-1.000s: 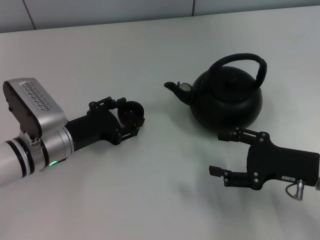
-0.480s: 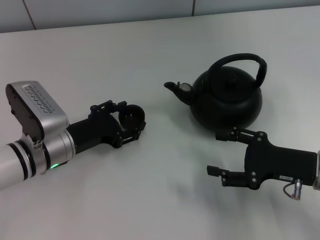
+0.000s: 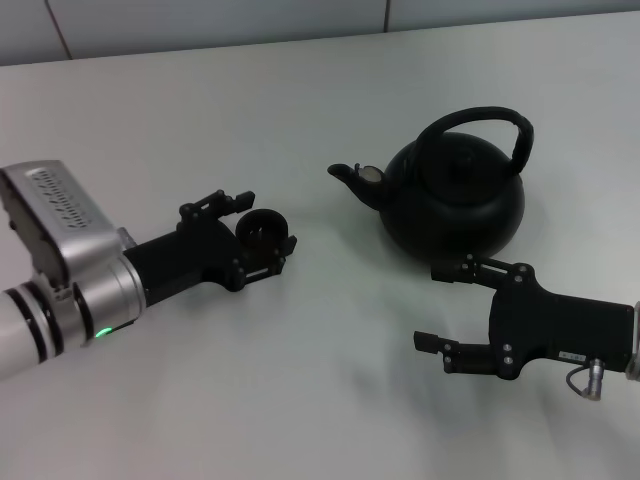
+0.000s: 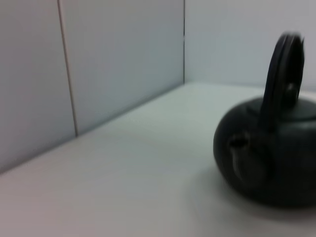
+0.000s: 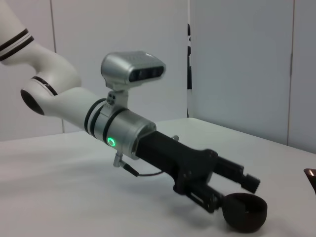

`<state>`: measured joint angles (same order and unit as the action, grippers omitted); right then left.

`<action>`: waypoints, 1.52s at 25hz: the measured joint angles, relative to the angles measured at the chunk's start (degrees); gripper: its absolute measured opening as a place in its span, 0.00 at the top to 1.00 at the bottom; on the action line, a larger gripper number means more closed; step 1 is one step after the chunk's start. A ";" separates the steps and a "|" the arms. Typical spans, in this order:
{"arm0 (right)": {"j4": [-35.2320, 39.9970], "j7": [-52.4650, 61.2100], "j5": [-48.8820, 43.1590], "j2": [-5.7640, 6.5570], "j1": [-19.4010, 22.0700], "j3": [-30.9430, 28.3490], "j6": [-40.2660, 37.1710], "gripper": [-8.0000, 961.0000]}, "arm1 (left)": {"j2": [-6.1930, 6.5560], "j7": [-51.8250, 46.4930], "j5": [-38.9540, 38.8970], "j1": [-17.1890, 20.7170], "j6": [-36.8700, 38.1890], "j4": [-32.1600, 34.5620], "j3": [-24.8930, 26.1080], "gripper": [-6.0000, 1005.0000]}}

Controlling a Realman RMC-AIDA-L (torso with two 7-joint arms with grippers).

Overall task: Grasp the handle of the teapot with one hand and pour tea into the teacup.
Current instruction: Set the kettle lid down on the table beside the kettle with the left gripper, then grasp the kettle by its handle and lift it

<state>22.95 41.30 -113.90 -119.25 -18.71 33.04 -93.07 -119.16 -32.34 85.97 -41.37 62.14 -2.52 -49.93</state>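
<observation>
The squat black teapot stands on the white table, its spout toward my left arm and its arched handle upright. It also shows in the left wrist view. My left gripper is open around the small black teacup, which is upright, left of the spout. The right wrist view shows that gripper with the cup at its fingertips. My right gripper is open and empty, low over the table just in front of the teapot, apart from the handle.
The white table runs back to a pale panelled wall. My left arm's silver wrist and camera housing lie at the left. A cable plug sticks out under the right wrist.
My left wrist has rolled and shifted slightly, its fingers opening around the teacup. My right gripper edged a little left a second ago and has since held still.
</observation>
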 joint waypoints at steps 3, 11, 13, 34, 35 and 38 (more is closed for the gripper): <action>-0.01 0.00 0.00 0.00 0.00 -0.01 0.00 0.15 | 0.00 -0.16 -0.14 1.69 3.28 2.04 0.24 0.20; -0.33 0.00 0.00 0.00 -0.57 0.00 0.04 0.15 | 0.61 -3.92 -0.04 11.32 18.25 12.66 -0.01 0.20; -0.39 0.00 0.00 0.00 -0.67 0.00 0.05 0.15 | 0.74 -4.99 -0.05 12.93 20.24 14.10 -0.02 0.20; -0.62 0.01 0.74 0.00 -0.77 -0.18 0.15 0.15 | 6.17 -15.04 0.63 29.69 39.40 24.84 2.92 0.20; -0.62 0.01 0.74 0.00 -0.77 -0.18 0.15 0.15 | 6.01 -11.99 2.53 29.83 39.17 25.56 2.81 0.20; -0.63 0.22 0.77 0.00 -0.80 -0.18 0.37 0.15 | 5.62 -7.88 5.50 30.42 36.84 26.55 3.18 0.20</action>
<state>22.32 41.52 -113.14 -119.25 -19.51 32.87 -92.70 -113.54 -40.22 91.47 -10.95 98.97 24.03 -46.75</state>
